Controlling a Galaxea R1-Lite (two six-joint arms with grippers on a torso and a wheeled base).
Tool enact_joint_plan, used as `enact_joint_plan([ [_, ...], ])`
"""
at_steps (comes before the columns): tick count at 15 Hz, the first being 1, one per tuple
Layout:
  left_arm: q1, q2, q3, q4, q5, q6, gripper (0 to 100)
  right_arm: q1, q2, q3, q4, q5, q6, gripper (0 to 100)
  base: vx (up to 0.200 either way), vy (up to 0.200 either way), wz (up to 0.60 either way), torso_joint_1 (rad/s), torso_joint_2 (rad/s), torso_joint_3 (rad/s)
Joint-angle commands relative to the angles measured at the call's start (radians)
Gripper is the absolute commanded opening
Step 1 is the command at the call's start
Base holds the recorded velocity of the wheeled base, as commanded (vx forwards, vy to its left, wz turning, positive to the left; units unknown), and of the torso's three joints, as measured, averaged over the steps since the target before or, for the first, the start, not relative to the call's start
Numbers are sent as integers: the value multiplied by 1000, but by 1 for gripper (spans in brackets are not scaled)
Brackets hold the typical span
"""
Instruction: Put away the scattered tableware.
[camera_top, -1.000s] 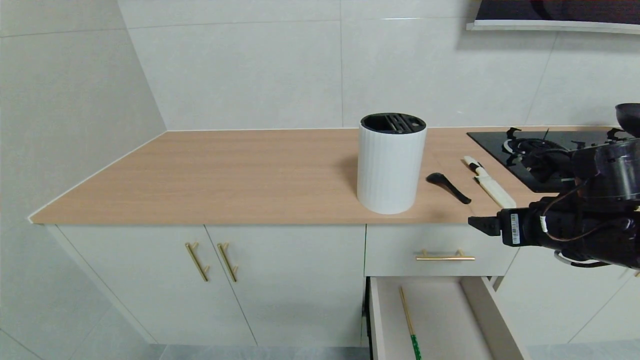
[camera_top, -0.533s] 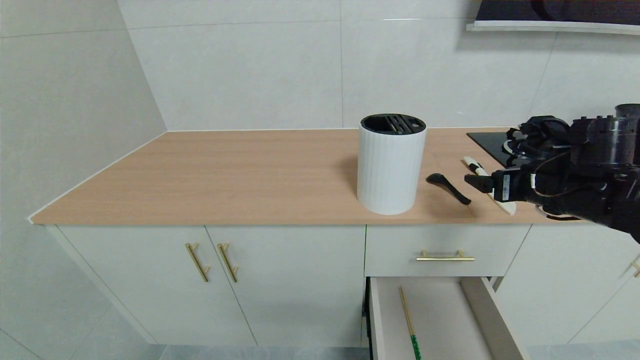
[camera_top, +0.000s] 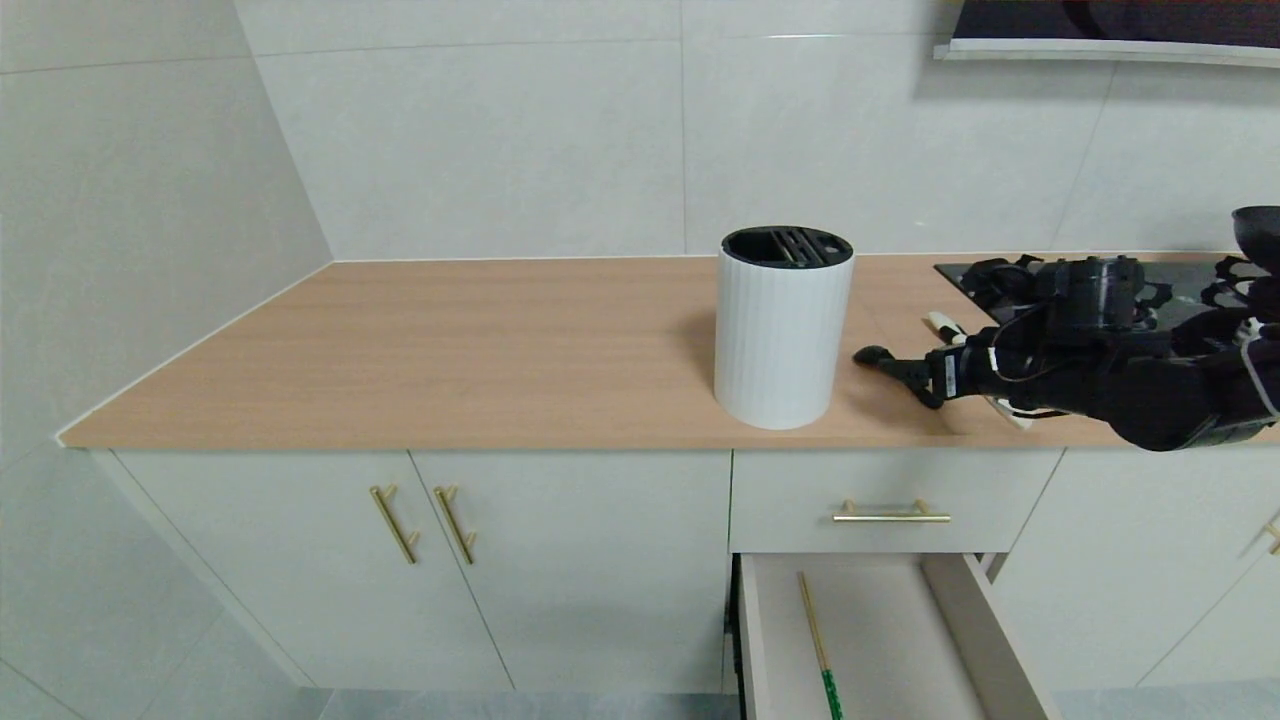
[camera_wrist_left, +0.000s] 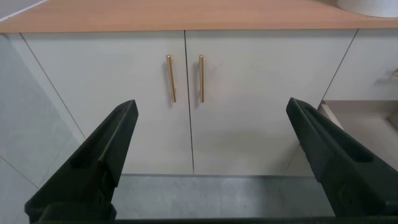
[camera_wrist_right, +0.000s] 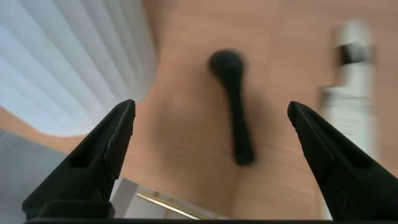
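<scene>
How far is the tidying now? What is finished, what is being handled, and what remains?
Done: chopsticks lie in the open drawer. In hand: nothing is gripped; the right gripper hovers open above the black spoon. Left: the spoon and the white knife lie on the counter beside the white holder, and the drawer is not yet closed.
</scene>
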Motion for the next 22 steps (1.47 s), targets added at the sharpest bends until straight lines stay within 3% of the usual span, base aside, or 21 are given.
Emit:
enact_joint_plan([
  [1,0,0,0,0,1,0,100,-13,61,-12,0,14,-2,100,0,0,0,0,0,0],
  [12,0,2,0,0,1,0,100,-50,192,-115,9,2,-38,100,0,0,0,0,0,0],
  [21,0,2,0,0,1,0,100,-57,203,-118,9,1,-38,100,0,0,0,0,0,0],
  [22,0,2,0,0,1,0,100,-57,205,-118,9,1,-38,0,0,0,0,0,0,0],
])
